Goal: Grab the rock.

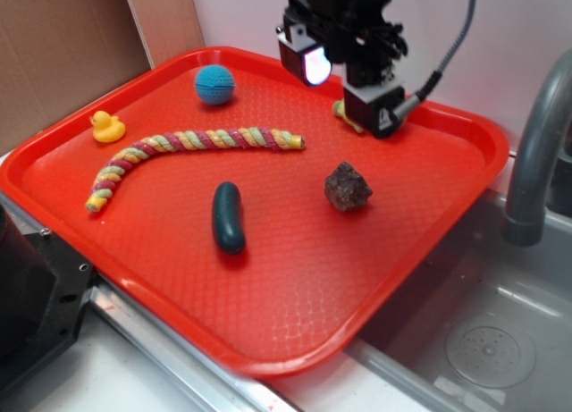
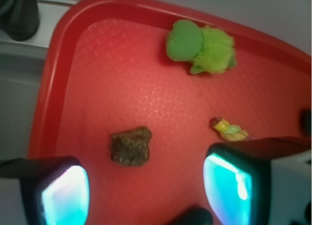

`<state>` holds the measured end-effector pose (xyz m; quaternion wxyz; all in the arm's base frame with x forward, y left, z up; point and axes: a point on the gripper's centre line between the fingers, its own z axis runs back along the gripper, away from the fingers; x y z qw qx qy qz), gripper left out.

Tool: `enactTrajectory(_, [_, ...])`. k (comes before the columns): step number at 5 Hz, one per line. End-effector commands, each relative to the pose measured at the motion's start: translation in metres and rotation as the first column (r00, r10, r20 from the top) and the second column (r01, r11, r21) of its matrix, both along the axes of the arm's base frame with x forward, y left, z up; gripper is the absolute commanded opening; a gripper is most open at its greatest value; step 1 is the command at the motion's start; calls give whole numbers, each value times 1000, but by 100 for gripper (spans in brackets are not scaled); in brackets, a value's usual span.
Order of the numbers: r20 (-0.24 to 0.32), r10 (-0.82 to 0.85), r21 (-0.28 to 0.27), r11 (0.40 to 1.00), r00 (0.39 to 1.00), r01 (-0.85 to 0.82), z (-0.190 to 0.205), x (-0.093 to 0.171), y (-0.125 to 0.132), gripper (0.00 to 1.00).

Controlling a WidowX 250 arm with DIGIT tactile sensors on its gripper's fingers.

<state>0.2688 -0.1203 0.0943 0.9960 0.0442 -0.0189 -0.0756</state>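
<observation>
The rock (image 1: 348,187), a rough dark brown-grey lump, lies on the red tray (image 1: 268,305) right of its middle. My gripper (image 1: 344,86) hangs above the tray, up and behind the rock in the exterior view, well clear of it. In the wrist view the rock (image 2: 130,146) sits just beyond and between my two glowing fingertips, nearer the left one. My gripper (image 2: 146,191) is open, and the rock and the end of the dark green pickle-shaped object show between its fingers.
On the tray lie a blue ball (image 1: 215,83), a yellow duck (image 1: 107,126), a braided rope (image 1: 183,153) and a dark green pickle-shaped object (image 1: 228,217). A green plush toy (image 2: 201,47) lies near the tray rim. A sink (image 1: 483,340) with a faucet (image 1: 536,153) lies to the right.
</observation>
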Motion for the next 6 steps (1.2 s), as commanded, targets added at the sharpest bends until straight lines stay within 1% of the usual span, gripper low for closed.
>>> enactTrajectory(1, [-81,69,8,998,994,-68,-20,4,-1,100])
enactTrajectory(2, [-146,117,-8,993,982,-119,-33,-4,4,100])
enactTrajectory(3, [-156,124,-4,992,980,-126,-36,-7,5,100])
enactTrajectory(4, [-179,141,2,990,974,-143,-43,-8,8,100])
enactTrajectory(5, [-235,151,68,988,960,-139,-56,-12,9,100])
enactTrajectory(6, [-247,158,72,987,956,-144,-60,-15,10,100])
